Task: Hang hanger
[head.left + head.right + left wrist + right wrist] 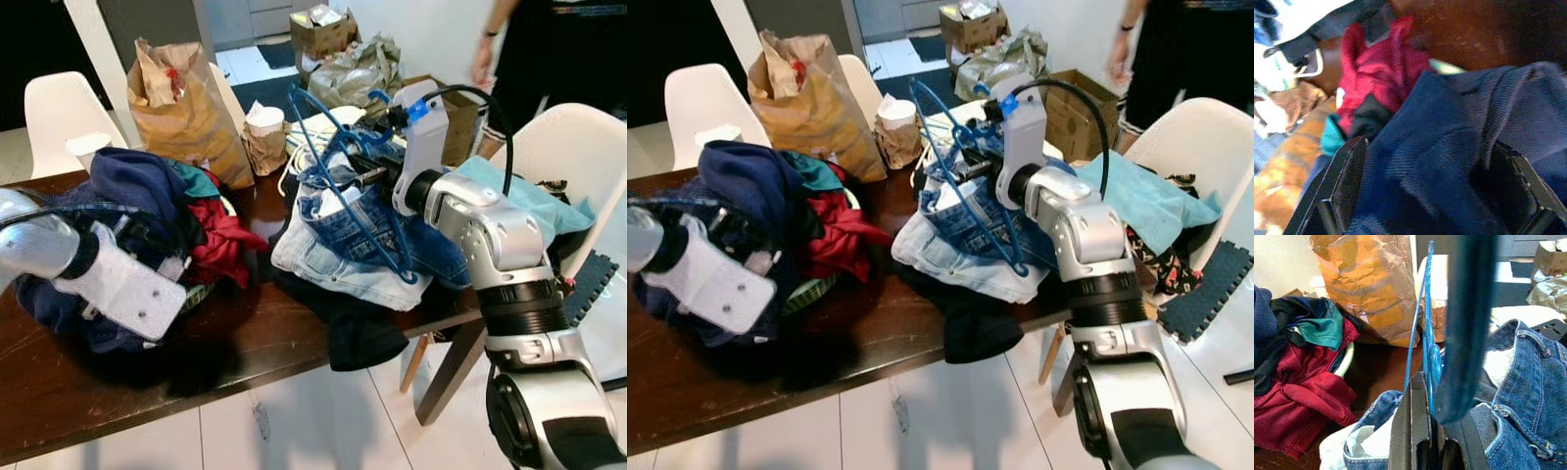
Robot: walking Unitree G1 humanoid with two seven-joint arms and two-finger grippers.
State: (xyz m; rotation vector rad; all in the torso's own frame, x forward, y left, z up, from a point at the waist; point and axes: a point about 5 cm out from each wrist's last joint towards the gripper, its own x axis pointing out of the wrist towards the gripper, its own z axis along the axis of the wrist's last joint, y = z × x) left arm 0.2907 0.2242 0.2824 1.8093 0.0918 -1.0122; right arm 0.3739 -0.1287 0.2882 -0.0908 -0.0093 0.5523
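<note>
A blue wire hanger (312, 132) stands tilted over a pair of blue jeans (343, 255) at the right side of the brown table (265, 343). My right gripper (1436, 431) is shut on the hanger's upper part, just above the jeans. At the left of the table lies a pile of clothes with a navy garment (137, 181) on top and a red one (220, 240) beside it. My left gripper (1432, 196) is pushed into that pile, open, with navy fabric bulging between its fingers (1347, 186).
A big brown paper bag (186, 113) and a small one (265, 137) stand at the table's back. A black garment (353, 328) hangs over the front edge. White chairs (64, 108) (578, 147) flank the table; a teal cloth (529, 201) covers the right one. A person (549, 49) stands behind.
</note>
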